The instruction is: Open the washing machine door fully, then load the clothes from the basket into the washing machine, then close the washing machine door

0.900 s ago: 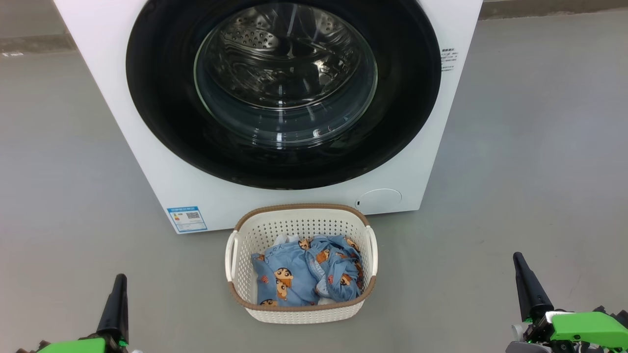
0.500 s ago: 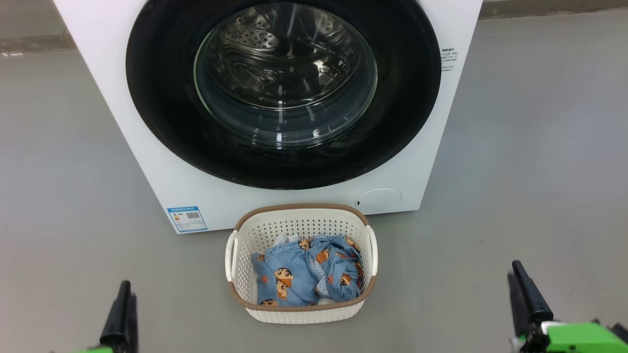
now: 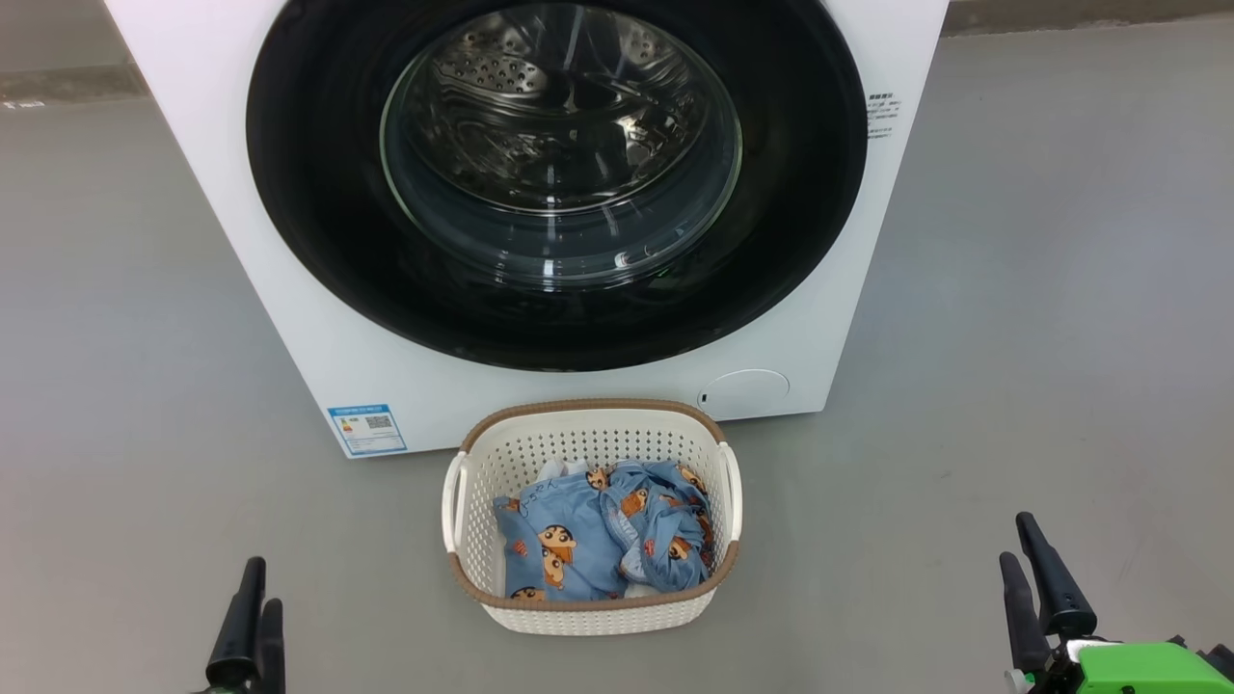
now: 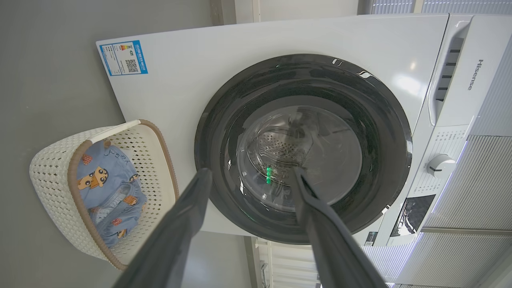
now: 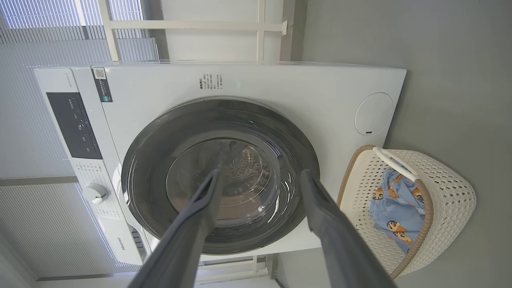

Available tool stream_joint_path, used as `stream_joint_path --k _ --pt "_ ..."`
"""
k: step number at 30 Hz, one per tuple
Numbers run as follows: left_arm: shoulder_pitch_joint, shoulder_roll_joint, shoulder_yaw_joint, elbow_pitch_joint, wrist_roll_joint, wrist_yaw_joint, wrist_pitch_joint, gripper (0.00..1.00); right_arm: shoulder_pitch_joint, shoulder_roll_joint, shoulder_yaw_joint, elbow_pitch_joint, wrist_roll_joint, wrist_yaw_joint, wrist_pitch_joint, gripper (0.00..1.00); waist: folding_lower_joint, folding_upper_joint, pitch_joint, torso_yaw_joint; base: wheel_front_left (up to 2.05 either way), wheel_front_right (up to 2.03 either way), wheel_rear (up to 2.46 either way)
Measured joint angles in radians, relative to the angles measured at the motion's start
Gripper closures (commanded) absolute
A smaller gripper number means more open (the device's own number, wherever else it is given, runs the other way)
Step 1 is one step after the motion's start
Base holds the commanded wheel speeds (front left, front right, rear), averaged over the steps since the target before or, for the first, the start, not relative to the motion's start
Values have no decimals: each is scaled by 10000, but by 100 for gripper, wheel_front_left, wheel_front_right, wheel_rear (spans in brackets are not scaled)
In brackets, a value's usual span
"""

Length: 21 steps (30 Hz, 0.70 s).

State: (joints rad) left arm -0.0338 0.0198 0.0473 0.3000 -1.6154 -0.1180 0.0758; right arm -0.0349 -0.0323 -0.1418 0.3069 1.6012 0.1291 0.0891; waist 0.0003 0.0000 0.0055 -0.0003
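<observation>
**A:** Since the earlier frames, your left gripper (image 3: 264, 584) and right gripper (image 3: 1015, 538) had both sunk lower in the head view and opened. The left sat in the lower left corner and the right in the lower right, each showing two jaws where only one showed before.

**B:** And how did the jaws stand?

**A:** They were apart on both sides. In each of your wrist views, the pair rose from the bottom edge with a wide gap between them, framing the door.

**B:** Where were the task's things?

**A:** The washing machine door (image 3: 318, 193) was shut, flush on the washing machine (image 3: 318, 376) across the upper centre. The basket (image 3: 588, 410) stood on the floor (image 3: 116, 337) at lower centre, just in front of the machine and well apart from both grippers. The clothes (image 3: 569, 554) were bunched inside it.
</observation>
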Motion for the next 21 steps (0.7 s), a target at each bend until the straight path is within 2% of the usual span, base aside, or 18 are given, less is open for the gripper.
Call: stream_joint_path --k 21 --pt "-385 109 -523 -115 460 0 -639 0 -115 -362 244 -161 -564 0 -593 0 -3 0 51 -7 0 0 0"
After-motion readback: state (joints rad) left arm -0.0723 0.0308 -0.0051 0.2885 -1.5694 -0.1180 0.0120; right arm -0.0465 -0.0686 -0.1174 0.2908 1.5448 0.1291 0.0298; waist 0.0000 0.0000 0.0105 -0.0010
